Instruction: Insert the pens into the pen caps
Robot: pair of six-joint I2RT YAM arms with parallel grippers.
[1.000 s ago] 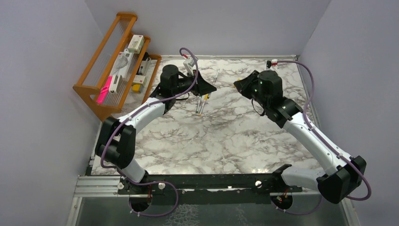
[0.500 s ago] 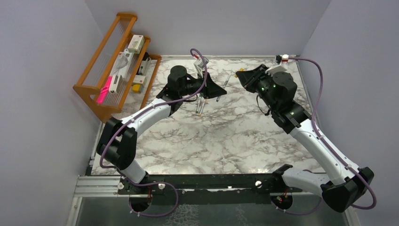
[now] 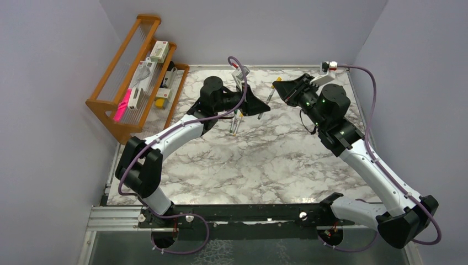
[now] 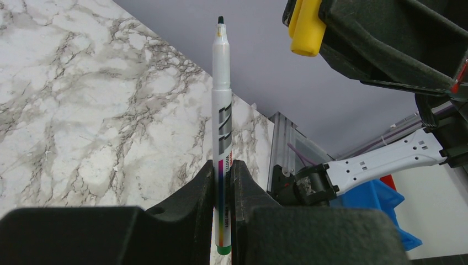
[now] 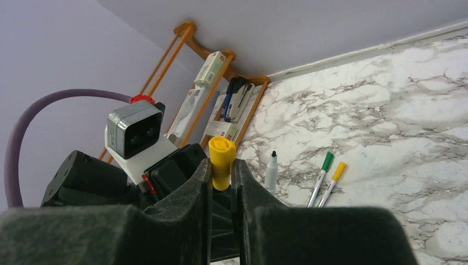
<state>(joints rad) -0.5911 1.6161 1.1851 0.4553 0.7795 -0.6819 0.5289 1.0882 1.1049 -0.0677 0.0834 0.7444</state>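
Note:
My left gripper [image 4: 222, 176] is shut on a pale grey pen [image 4: 222, 110] with a green butt end. It holds the pen above the table, bare black tip pointing away. My right gripper [image 5: 222, 171] is shut on a yellow-orange pen cap [image 5: 222, 157]. In the left wrist view the cap [image 4: 306, 27] hangs just right of the pen tip, apart from it. In the top view the left gripper [image 3: 259, 109], the pen [image 3: 269, 98], the cap [image 3: 277, 79] and the right gripper [image 3: 282, 88] meet at the table's back middle. Two more pens [image 3: 236, 122] lie on the table, one green-ended [image 5: 322, 176], one yellow-ended [image 5: 334, 179].
A wooden rack [image 3: 132, 77] with boxes, a stapler and a pink marker [image 3: 122, 105] stands against the left wall. The marble table [image 3: 265, 165] ends at walls at the back and both sides. A purple cable loops over each wrist.
My left gripper has carried the pen to the right. My right gripper has risen and turned, so the cap now sits close beside the pen tip.

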